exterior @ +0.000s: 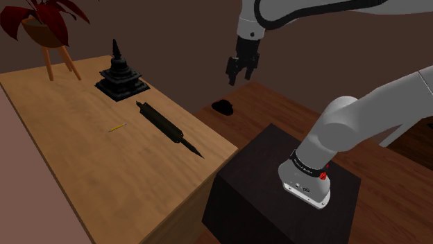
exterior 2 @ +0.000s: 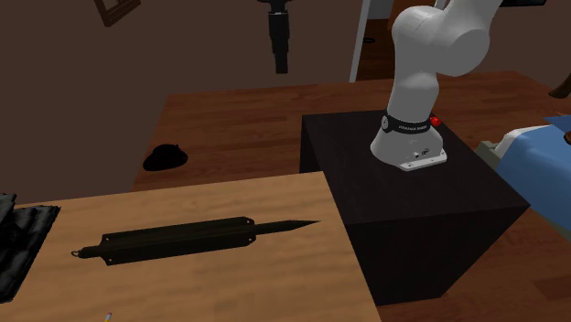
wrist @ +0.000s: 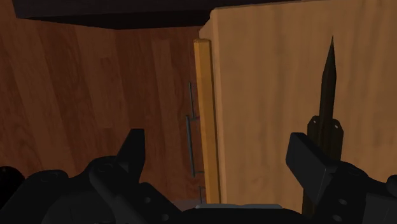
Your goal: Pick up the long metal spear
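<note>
Progress looks slight, since nothing is lifted yet and the whole grasp is left to do. Dark brown floorboards (exterior: 277, 104) and a plain brown wall (exterior: 173, 28) make up the room, and the floor runs across the middle and right of the shoulder view. A pale wooden counter (exterior: 83, 159) takes the left half of that view. The black stand (exterior: 257, 187) sits just beside the counter's corner at lower centre. From it the white arm (exterior: 361, 118) rises at the right and bends over the top edge. A red-leaved plant (exterior: 45, 21) on wooden legs stands at the upper left, with a dark tiered statuette (exterior: 122, 76) near it on the counter. The spear (exterior: 168, 129), dark and slim, lies flat on the counter below the statuette, its tip pointing toward the counter's near corner. The jaws hang at upper centre, high over the floor between counter and stand and well apart from the spear. In the wrist view the fingers stand wide apart with nothing between them, and the spear's point shows on the counter beyond one finger. A small black lump (exterior: 223, 107) lies on the floor, and a thin yellow stick (exterior: 116, 127) lies on the counter to the spear's left. What is left, I judge, is to move over the counter, descend, close on the spear and raise it.
</note>
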